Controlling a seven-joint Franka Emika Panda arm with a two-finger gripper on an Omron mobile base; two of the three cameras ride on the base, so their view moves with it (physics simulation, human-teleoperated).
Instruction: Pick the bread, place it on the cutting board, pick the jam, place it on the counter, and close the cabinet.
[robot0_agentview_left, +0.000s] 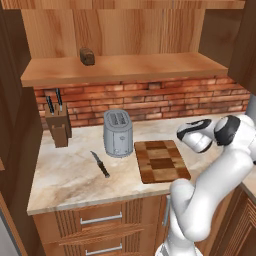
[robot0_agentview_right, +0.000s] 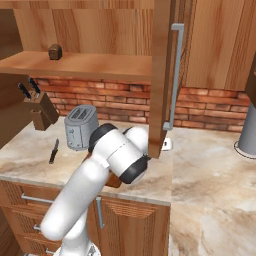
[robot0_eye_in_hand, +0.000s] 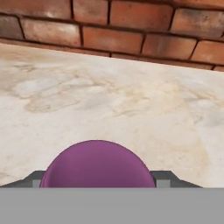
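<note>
Purple and rounded, the jam (robot0_eye_in_hand: 97, 164) sits at the bottom of the hand view, right between the two dark tips of the tool (robot0_eye_in_hand: 98, 178), one tip showing at each side of it. The tool stands partly open, about as wide as the jar, and has the jam clamped between its tips. Only a smooth purple dome of the jar shows; whether it rests on the stone or hangs just above it I cannot tell.

Beyond the jam lies the beige marbled bench (robot0_eye_in_hand: 122, 100), veined in pale brown, running back to a red brick wall (robot0_eye_in_hand: 113, 26).

Bread (robot0_agentview_left: 87, 56), a small dark brown rough chunk, sits on the shelf of the cabinet (robot0_agentview_left: 125, 67), above the brick wall and well apart from everything on the bench. In the right base view the cabinet door (robot0_agentview_right: 161, 75) stands open, edge-on to the camera, with its grey bar handle (robot0_agentview_right: 175, 75) upright.

On the bench the board (robot0_agentview_left: 161, 161), a patchwork of light and dark wood blocks, lies flat and bare just right of a silver toaster (robot0_agentview_left: 118, 133). A black knife (robot0_agentview_left: 100, 164) lies on the stone in front of the toaster, to its left. A wooden knife block (robot0_agentview_left: 58, 125) with dark handles stands against the wall at the far left.

The white arm (robot0_agentview_left: 210, 165) bends over the bench to the right of the board, its wrist reaching toward the wall.
</note>
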